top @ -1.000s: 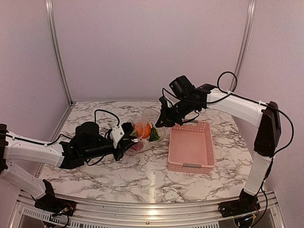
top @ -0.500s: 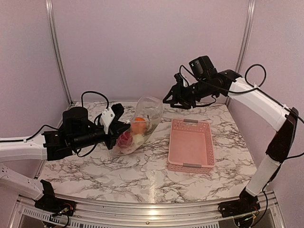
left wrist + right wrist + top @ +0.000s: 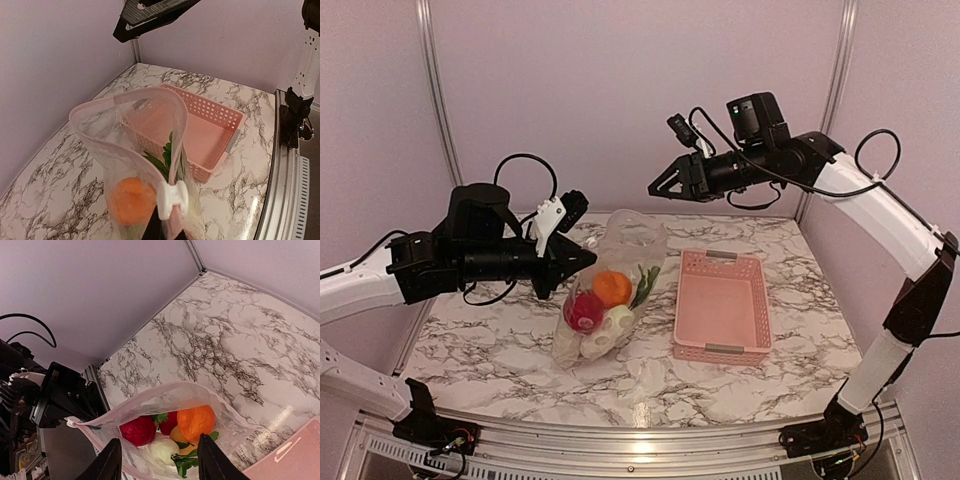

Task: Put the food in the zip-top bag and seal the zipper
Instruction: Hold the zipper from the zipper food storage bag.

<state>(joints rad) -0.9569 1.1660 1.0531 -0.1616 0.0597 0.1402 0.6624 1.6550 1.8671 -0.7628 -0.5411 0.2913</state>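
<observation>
Left gripper (image 3: 578, 266): is clamping the clear crinkly zip-top bag's (image 3: 628, 238) mouth edge.
Right gripper (image 3: 654, 187): is hovering above, fingers apart, empty.
Risk: bag is sagging one-sided; colourful toy food (image 3: 610, 288) may spill.

Quantity: one zip-top bag (image 3: 632, 232), one pink basket (image 3: 723, 349). Bag contents visible: one orange ball (image 3: 612, 288), one white piece (image 3: 617, 322), one green leafy piece (image 3: 646, 283), at least one red ball (image 3: 583, 312).
</observation>
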